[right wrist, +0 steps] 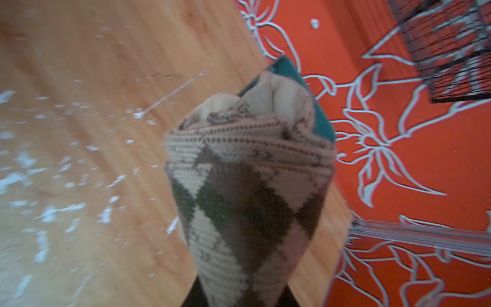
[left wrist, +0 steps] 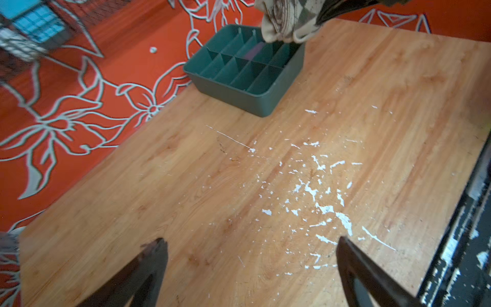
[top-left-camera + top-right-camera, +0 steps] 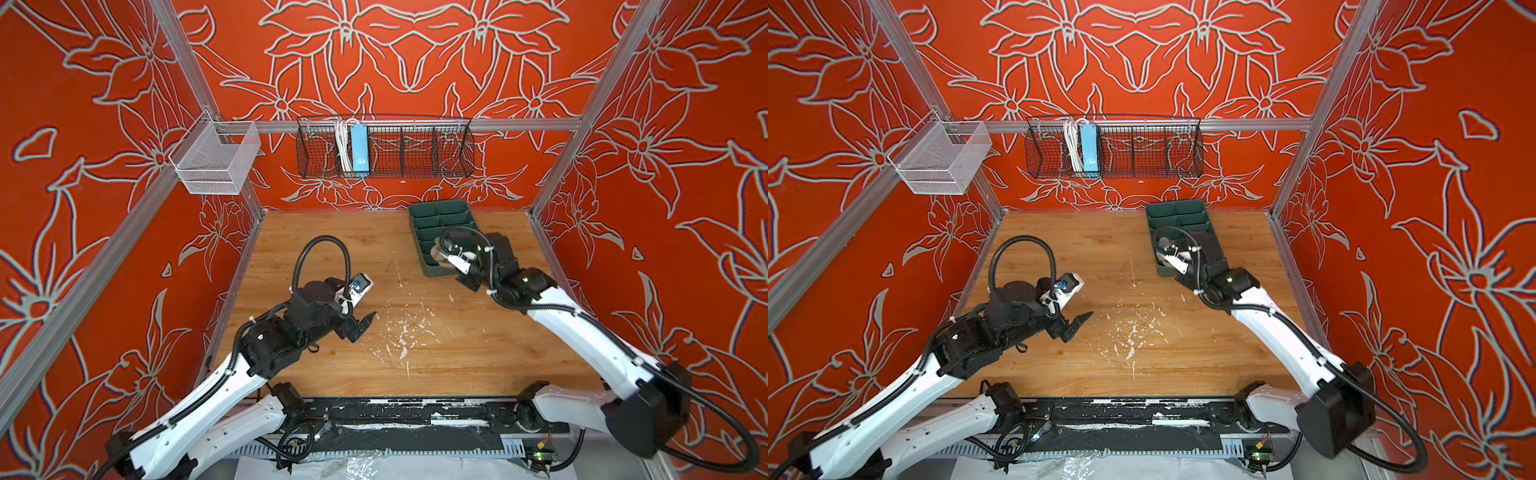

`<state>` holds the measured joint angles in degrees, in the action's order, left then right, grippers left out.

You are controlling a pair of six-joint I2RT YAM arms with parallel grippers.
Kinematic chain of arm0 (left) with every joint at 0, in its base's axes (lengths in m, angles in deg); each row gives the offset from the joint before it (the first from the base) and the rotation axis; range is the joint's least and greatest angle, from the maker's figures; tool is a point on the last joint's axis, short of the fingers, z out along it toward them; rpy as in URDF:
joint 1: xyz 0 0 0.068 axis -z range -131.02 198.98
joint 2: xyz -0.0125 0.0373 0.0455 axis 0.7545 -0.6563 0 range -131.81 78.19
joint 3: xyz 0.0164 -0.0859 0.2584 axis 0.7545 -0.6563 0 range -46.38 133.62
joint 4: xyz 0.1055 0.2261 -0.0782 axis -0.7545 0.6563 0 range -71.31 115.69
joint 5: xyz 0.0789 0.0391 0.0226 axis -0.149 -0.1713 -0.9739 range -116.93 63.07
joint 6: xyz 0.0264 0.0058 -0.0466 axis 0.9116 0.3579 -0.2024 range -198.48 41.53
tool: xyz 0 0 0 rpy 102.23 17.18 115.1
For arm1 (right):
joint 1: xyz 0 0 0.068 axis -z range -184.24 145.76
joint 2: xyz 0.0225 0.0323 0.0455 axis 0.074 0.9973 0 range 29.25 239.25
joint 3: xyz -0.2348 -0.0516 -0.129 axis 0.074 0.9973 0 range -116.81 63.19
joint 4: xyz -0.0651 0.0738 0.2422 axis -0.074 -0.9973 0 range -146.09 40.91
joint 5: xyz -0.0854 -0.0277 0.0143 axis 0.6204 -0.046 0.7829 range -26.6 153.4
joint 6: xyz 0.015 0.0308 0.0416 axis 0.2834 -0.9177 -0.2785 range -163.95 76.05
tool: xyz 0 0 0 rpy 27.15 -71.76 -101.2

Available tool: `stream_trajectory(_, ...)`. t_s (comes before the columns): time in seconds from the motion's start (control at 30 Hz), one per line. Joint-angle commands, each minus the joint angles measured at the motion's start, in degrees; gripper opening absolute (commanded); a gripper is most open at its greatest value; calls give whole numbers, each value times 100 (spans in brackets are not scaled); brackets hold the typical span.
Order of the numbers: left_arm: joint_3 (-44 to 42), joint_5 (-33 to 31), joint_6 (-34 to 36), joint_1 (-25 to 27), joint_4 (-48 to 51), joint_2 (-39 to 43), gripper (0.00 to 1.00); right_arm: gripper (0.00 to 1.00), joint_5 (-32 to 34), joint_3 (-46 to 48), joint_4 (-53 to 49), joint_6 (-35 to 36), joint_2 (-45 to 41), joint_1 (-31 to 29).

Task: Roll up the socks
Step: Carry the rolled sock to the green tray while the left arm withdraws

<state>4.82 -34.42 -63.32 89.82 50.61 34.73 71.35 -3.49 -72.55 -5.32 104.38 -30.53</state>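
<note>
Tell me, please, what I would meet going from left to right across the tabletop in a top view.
The left gripper, jaws open, white scuff marks, green divided tray. The right gripper, shut on the beige sock, overlaps the tray, so it is omitted.

The tabletop (image 3: 324, 257) is open through the middle; the green divider tray (image 3: 430, 268) blocks its far right.

Red floral walls (image 3: 415, 62) on three sides; black wire basket (image 3: 415, 153) upper centre; paint-flecked wooden tabletop (image 3: 332, 365) lower centre.
</note>
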Motion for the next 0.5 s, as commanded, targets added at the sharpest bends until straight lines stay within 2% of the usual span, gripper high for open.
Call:
stream_trajectory(0.0,-126,-556,-219,12,-124,89,97,0,792,-706,422,1019,1047,271)
stream_trajectory(0.13,-244,-649,-218,12,4,122,97,0,929,-1473,386,2136,2128,387)
stream_trajectory(0.23,-303,-664,-171,12,-17,86,97,0,968,-1780,302,2568,2713,404)
stream_trajectory(0.3,-297,-619,-179,12,-26,45,97,0,1073,-2067,276,2534,3090,454)
stream_trajectory(0.47,-339,-548,-225,12,-52,-13,97,0,849,-2839,144,2000,3632,580)
